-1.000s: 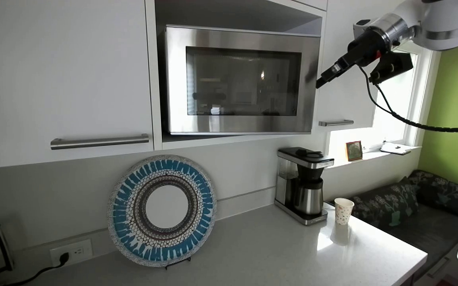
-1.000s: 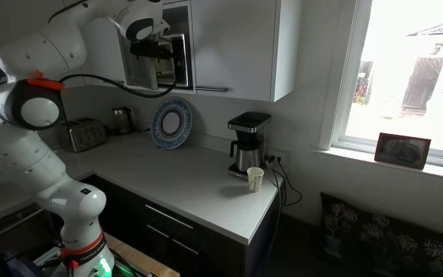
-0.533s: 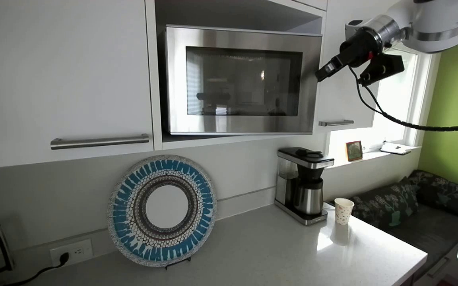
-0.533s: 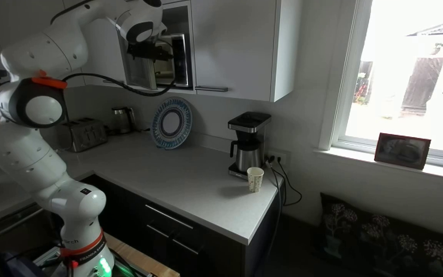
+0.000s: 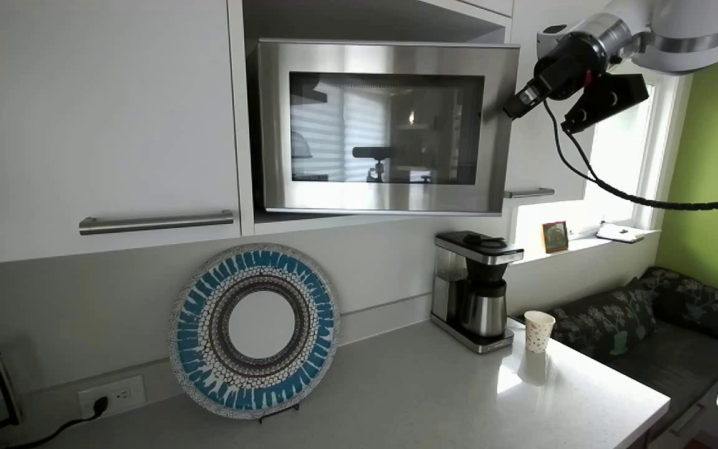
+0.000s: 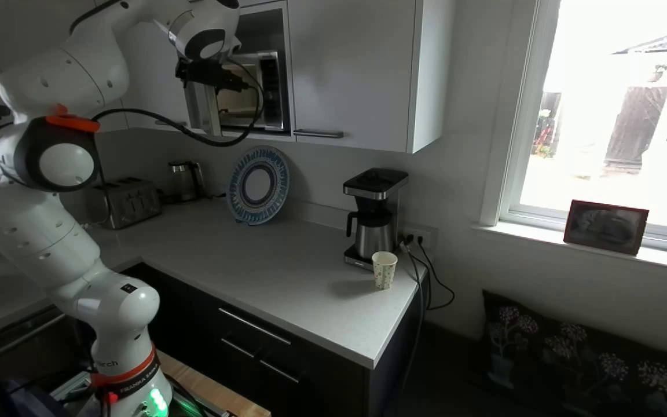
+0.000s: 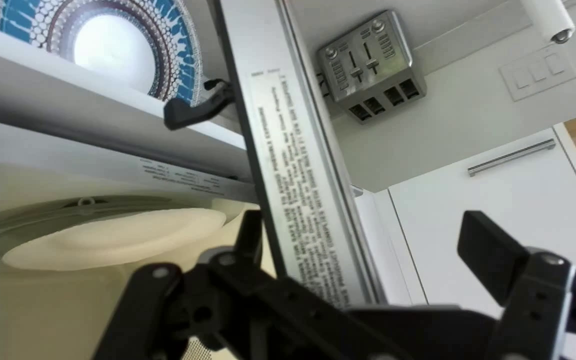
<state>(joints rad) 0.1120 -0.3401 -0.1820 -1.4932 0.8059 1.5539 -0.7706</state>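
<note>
White flat-front cabinets, matte and smooth, hang above a pale, polished countertop. Brushed-metal bar handles run horizontally along their lower edges. The microwave door is a rectangular stainless-steel frame around dark, reflective glass; it stands ajar, angled out from a recess between the cabinets.

The black gripper is at the free edge of this door. Its block-shaped fingers are spread wide, one on each side of the edge in the wrist view, and clamp nothing. The finger on the side of the cream-coloured cavity lies very close to the door's dark inner rim; contact cannot be confirmed.

A printed label, partly blurred, runs along the flat metal edge, and a black hooked latch projects from the rim. Inside the cavity is a smooth, pale round plate.

Below the door, a decorated disc stands tilted on the countertop: concentric rings of blue, pebbled white and brown surround a plain centre. A coffee maker with a cylindrical steel carafe stands near a tapered, patterned cup in both exterior views. The wrist view also shows a boxy metal toaster with four rectangular slots.
</note>
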